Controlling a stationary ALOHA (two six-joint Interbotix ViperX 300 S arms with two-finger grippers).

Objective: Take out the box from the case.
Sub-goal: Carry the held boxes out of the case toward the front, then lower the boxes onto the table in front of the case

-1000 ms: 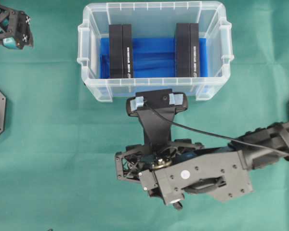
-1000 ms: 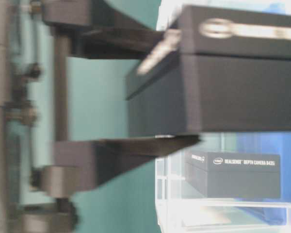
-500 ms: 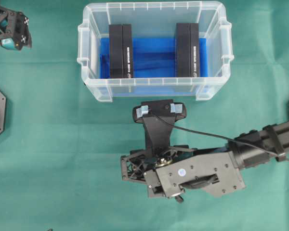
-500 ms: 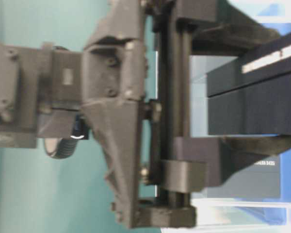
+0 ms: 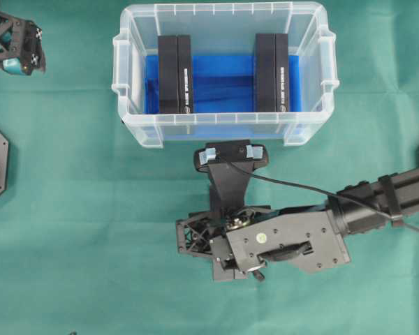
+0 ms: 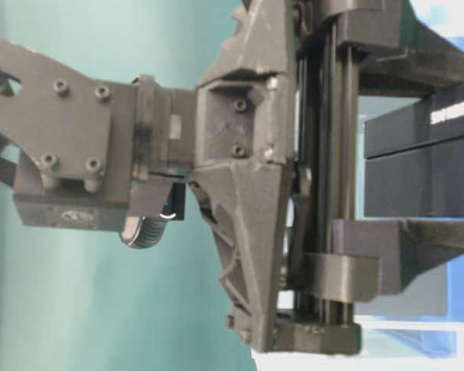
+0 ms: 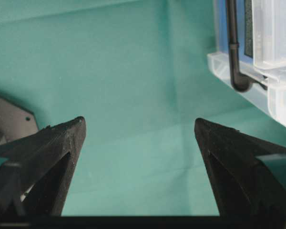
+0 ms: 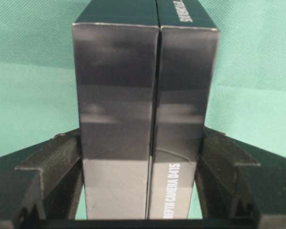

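Right gripper [image 8: 140, 191] clamps black box [image 8: 140, 109] outside case [image 5: 223, 125]. Two boxes [image 5: 175, 73] inside, on blue liner. Left gripper [image 7: 139, 143] open, holding nothing.

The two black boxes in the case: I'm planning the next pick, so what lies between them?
Only bare blue liner, shown in the overhead view.

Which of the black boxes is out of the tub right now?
The black box clamped in the right end effector; two other boxes stand inside the tub.
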